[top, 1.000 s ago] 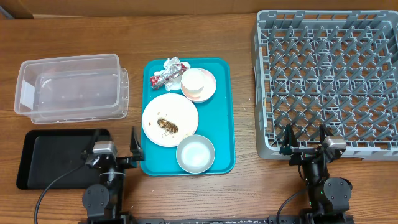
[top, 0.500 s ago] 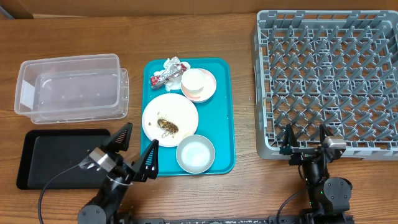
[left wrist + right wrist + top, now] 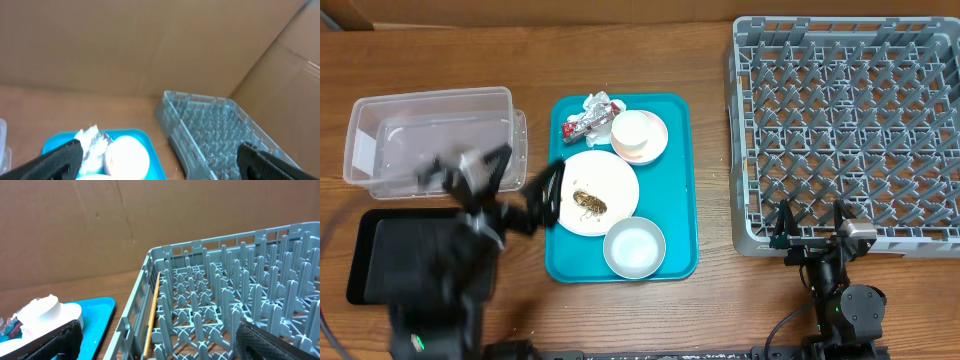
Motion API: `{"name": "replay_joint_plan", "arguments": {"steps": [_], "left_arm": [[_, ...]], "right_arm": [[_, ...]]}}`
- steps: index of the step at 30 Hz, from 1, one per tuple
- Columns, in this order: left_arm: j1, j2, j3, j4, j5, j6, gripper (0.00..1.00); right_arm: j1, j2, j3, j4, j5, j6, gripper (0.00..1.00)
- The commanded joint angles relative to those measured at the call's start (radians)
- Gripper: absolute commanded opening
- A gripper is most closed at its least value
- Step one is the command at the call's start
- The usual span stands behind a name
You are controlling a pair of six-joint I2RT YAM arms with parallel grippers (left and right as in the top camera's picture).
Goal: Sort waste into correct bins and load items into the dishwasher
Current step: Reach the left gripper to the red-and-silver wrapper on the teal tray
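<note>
Holds the left gripper [image 3: 520, 190] wide open with nothing between the jaws, blurred in the overhead view just beside the left edge of the teal tray [image 3: 682, 180], between the clear tub [image 3: 430, 140] and the black tray [image 3: 370, 245]. Looks, from that wrist, past both fingers toward the cup [image 3: 127, 155] and the crumpled napkin [image 3: 90, 145]. Seems opened that far to take in loose waste rather than a dish, which suits sorting first. Sets the right gripper [image 3: 810, 235] likewise wide and empty, low at the near rim of the grey dish rack [image 3: 850, 120], probably to stand ready for loading while out of the other arm's way. Finds every task thing on the teal tray: napkin and red-and-white wrapper [image 3: 582, 122] at the far left corner, cup seated on the pink saucer [image 3: 658, 128] beside them, white plate [image 3: 610, 180] in the middle carrying the brown food scraps [image 3: 588, 204], bowl [image 3: 634, 247] nearest. Shows nothing in either bin and no dish among the rack's pegs, so places the task at its very start.
</note>
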Motion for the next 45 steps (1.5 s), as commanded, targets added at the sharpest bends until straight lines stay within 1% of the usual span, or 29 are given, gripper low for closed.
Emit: {"name": "replay_joint_plan", "arguments": {"steps": [1, 3, 5, 7, 8, 9, 10, 11, 12, 14, 15, 17, 18, 20, 21, 27, 30, 34, 36, 38, 40, 42, 45], "left_arm": [[0.007, 0.265, 0.288, -0.214, 0.053, 0.183, 1.0], [0.004, 0.394, 0.447, -0.378, 0.053, 0.212, 1.0], [0.004, 0.519, 0.6, -0.507, 0.053, 0.206, 1.0], [0.004, 0.608, 0.697, -0.558, 0.062, 0.186, 1.0], [0.004, 0.647, 0.732, -0.561, 0.102, 0.159, 1.0], [0.002, 0.692, 0.761, -0.551, 0.154, 0.179, 1.0], [-0.002, 0.715, 0.776, -0.549, 0.165, 0.208, 1.0], [-0.01, 0.737, 0.793, -0.555, 0.138, 0.245, 1.0], [-0.023, 0.762, 0.81, -0.571, 0.054, 0.265, 1.0], [-0.061, 0.806, 0.84, -0.617, -0.153, 0.277, 1.0], [-0.114, 0.851, 0.869, -0.66, -0.29, 0.347, 1.0], [-0.167, 0.885, 0.875, -0.674, -0.373, 0.428, 1.0], [-0.19, 0.898, 0.875, -0.672, -0.417, 0.447, 1.0], [-0.238, 0.932, 0.875, -0.655, -0.523, 0.458, 1.0], [-0.253, 0.946, 0.875, -0.642, -0.548, 0.458, 1.0], [-0.29, 1.038, 0.874, -0.651, -0.542, 0.459, 1.0], [-0.289, 1.095, 0.874, -0.656, -0.555, 0.489, 1.0], [-0.283, 1.18, 0.874, -0.668, -0.557, 0.555, 1.0], [-0.286, 1.212, 0.874, -0.666, -0.556, 0.612, 1.0], [-0.295, 1.241, 0.874, -0.666, -0.55, 0.695, 1.0], [-0.302, 1.268, 0.874, -0.661, -0.56, 0.751, 0.95], [-0.303, 1.301, 0.874, -0.641, -0.592, 0.753, 0.93], [-0.301, 1.351, 0.874, -0.618, -0.611, 0.753, 0.91]], "right_arm": [[-0.008, -0.003, -0.01, 0.003, -0.005, -0.007, 1.0], [-0.008, -0.003, -0.01, 0.003, -0.005, -0.007, 1.0], [-0.008, -0.003, -0.01, 0.003, -0.005, -0.007, 1.0], [-0.008, -0.003, -0.01, 0.003, -0.005, -0.007, 1.0], [-0.008, -0.003, -0.01, 0.003, -0.005, -0.007, 1.0], [-0.008, -0.003, -0.01, 0.003, -0.005, -0.006, 1.0], [-0.008, -0.003, -0.01, 0.003, -0.005, -0.006, 1.0], [-0.008, -0.003, -0.01, 0.003, -0.005, -0.006, 1.0], [-0.008, -0.003, -0.01, 0.003, -0.005, -0.007, 1.0], [-0.008, -0.003, -0.01, 0.003, -0.005, -0.007, 1.0], [-0.008, -0.003, -0.01, 0.003, -0.005, -0.007, 1.0], [-0.008, -0.003, -0.01, 0.003, -0.005, -0.007, 1.0], [-0.008, -0.003, -0.01, 0.003, -0.005, -0.007, 1.0], [-0.008, -0.003, -0.01, 0.003, -0.005, -0.006, 1.0], [-0.008, -0.003, -0.01, 0.003, -0.005, -0.007, 1.0], [-0.008, -0.003, -0.01, 0.003, -0.005, -0.006, 1.0], [-0.008, -0.003, -0.01, 0.003, -0.005, -0.006, 1.0], [-0.008, -0.003, -0.01, 0.003, -0.005, -0.006, 1.0], [-0.008, -0.003, -0.01, 0.003, -0.005, -0.007, 1.0], [-0.008, -0.003, -0.01, 0.003, -0.005, -0.006, 1.0], [-0.008, -0.003, -0.01, 0.003, -0.005, -0.006, 1.0], [-0.008, -0.003, -0.01, 0.003, -0.005, -0.007, 1.0], [-0.008, -0.003, -0.01, 0.003, -0.005, -0.006, 1.0]]}}
